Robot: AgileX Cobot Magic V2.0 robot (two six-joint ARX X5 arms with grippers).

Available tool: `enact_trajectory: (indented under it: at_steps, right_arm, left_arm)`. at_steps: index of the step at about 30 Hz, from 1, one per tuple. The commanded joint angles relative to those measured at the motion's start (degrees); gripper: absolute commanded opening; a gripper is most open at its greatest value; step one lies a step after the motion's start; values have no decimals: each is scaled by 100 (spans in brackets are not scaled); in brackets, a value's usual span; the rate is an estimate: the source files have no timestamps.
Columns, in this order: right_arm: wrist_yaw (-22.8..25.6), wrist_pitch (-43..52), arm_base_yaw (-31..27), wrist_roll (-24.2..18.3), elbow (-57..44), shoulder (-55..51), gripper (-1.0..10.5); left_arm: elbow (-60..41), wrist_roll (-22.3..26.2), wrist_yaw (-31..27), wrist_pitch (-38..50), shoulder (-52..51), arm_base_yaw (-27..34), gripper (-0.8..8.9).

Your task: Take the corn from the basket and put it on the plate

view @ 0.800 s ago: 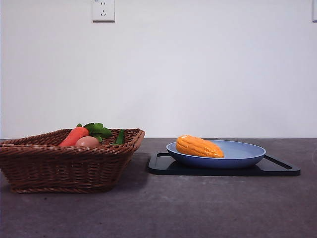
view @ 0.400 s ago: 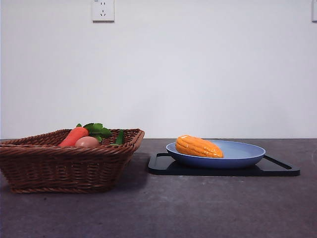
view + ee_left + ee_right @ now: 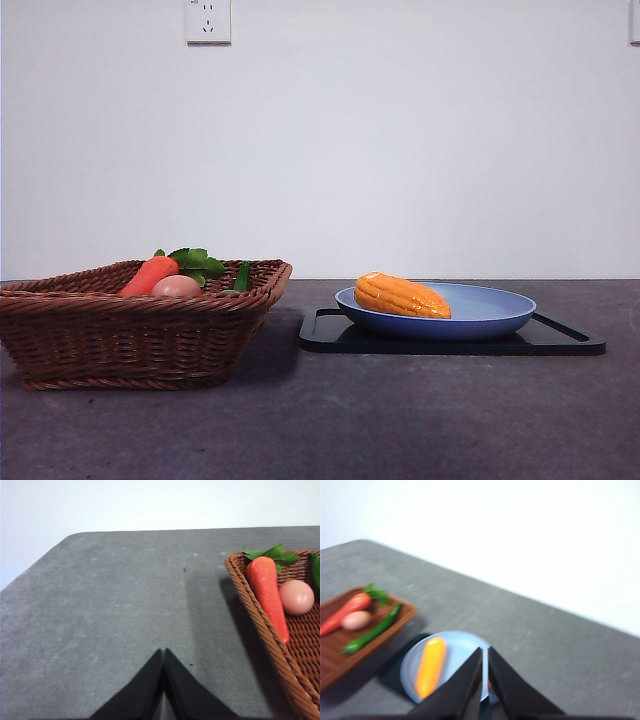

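Grey table (image 3: pixel 400 420); white wall (image 3: pixel 400 150); left gripper (image 3: pixel 164 652) pressed together; right gripper (image 3: pixel 485 652) nearly closed, empty.

Pretty bare setup here. Plain white wall (image 3: pixel 400 150) behind everything, no windows, pictures or shelves on it. There's a white power outlet (image 3: pixel 208 20) mounted high on the wall toward the left, and the edge of another white fitting (image 3: pixel 635 20) just peeking in at the far right, can't tell what that one is. The table (image 3: pixel 330 430) has a dark grey, slightly speckled matte top, and from one wrist camera its far corner (image 3: pixel 75 535) looks rounded off. Lighting is soft and even, with soft shadows on the tabletop. No floor visible from any angle.
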Motion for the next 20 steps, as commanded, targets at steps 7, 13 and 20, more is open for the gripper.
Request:
enact_trajectory:
  at_steps: [7,13,20]
  right_arm:
    - [573,2461,-197,452,-2861,-1296,2]
    - [1235,3025,-197,688,-3882,-1884,2]
    - [1832,3095,-197,717,-4439,-2210,2]
  left_arm:
    - [-149,-17,4,-39,-13,11,4]
    - [-149,-17,4,-39,-13,11,4]
    - [-149,-17,4,-39,-13,11,4]
